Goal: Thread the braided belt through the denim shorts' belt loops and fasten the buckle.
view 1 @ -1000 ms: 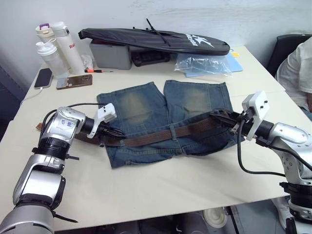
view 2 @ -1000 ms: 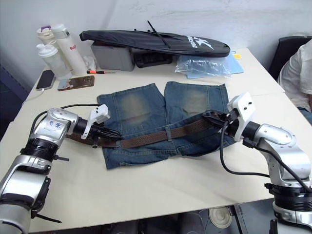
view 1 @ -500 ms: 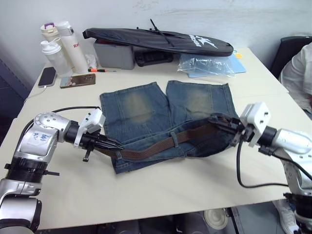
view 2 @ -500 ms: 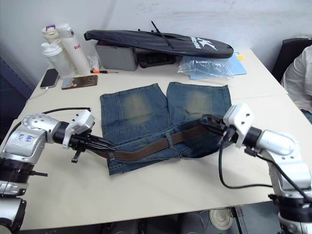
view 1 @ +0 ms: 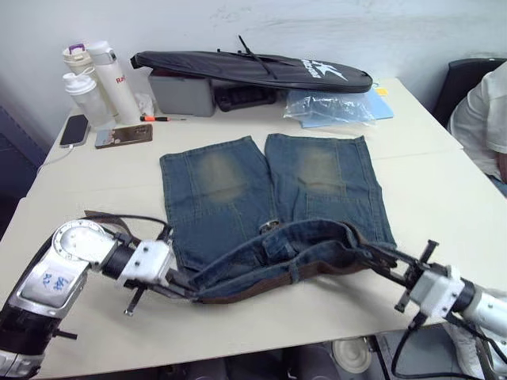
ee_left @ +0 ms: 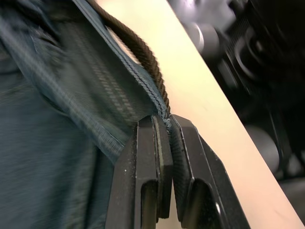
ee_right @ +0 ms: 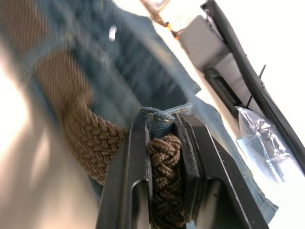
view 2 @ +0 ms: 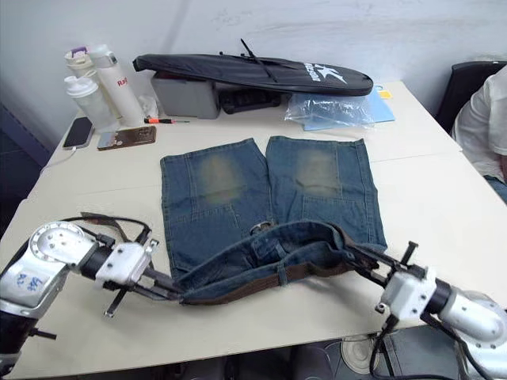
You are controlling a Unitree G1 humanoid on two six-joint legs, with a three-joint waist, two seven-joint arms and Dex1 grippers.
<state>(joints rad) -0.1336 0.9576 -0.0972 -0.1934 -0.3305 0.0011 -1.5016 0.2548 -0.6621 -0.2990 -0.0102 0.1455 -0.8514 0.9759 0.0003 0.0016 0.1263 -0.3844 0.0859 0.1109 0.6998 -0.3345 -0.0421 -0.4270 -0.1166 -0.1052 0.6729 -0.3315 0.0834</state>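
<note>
The denim shorts [view 1: 269,182] lie on the table with their legs pointing away from me. Their waistband [view 1: 301,245] is raised and bunched near the front edge. The braided belt [view 1: 261,286] runs along the waistband's underside and passes under a belt loop [view 2: 279,274]. My left gripper [view 1: 190,291] is shut on the waistband's left end; in the left wrist view its fingers [ee_left: 152,143] pinch the denim hem with the belt [ee_left: 143,52] beside it. My right gripper [view 1: 379,258] is shut on the right end, gripping the belt [ee_right: 164,152] and the denim together. The buckle partly shows at the middle of the waistband.
At the back of the table [view 1: 444,190] lie a long black bag [view 1: 253,70] on a grey box [view 1: 181,91], a clear plastic bag [view 1: 333,103], bottles [view 1: 95,79] and two phones [view 1: 123,134]. A person's white sleeve [view 1: 483,111] shows at the right. Both grippers hover near the front edge.
Both grippers have pulled toward the table's front edge, dragging the waistband with the belt. The shorts' legs have stayed flat.
</note>
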